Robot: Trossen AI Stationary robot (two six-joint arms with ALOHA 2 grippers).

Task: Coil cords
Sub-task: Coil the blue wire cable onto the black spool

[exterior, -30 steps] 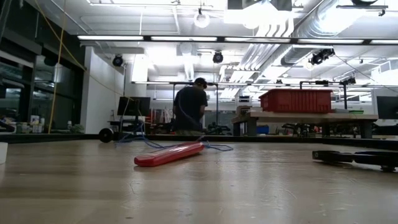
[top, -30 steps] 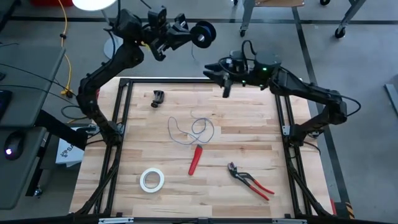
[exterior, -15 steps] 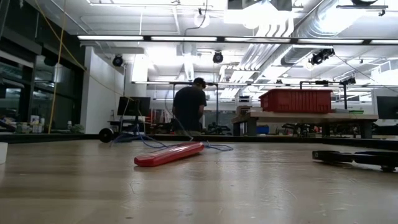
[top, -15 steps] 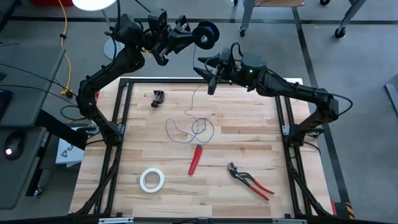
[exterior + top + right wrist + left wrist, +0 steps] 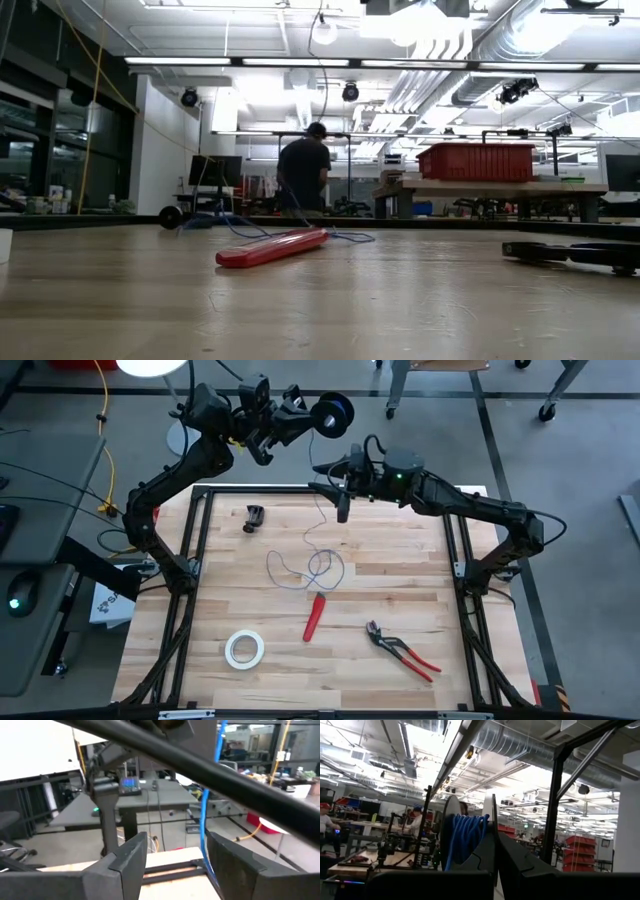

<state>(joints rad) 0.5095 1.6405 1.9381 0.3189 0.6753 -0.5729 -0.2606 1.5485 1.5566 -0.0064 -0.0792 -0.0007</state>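
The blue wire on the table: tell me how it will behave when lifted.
Probably floppy: the blue wire lies in loose loops and hangs slack up towards the spool. Likely very light, being so thin. It may slip through the open right tool, whose fingers stand apart beside the strand.

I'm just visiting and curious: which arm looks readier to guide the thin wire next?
Probably the right. Its open end effector hangs by the wire, which runs beside its fingers. The left end effector is shut on the spool.

Thin blue wire point(image 5: 318, 565): loose loops mid-table, strand rising, probably to black spool point(image 5: 333, 412).
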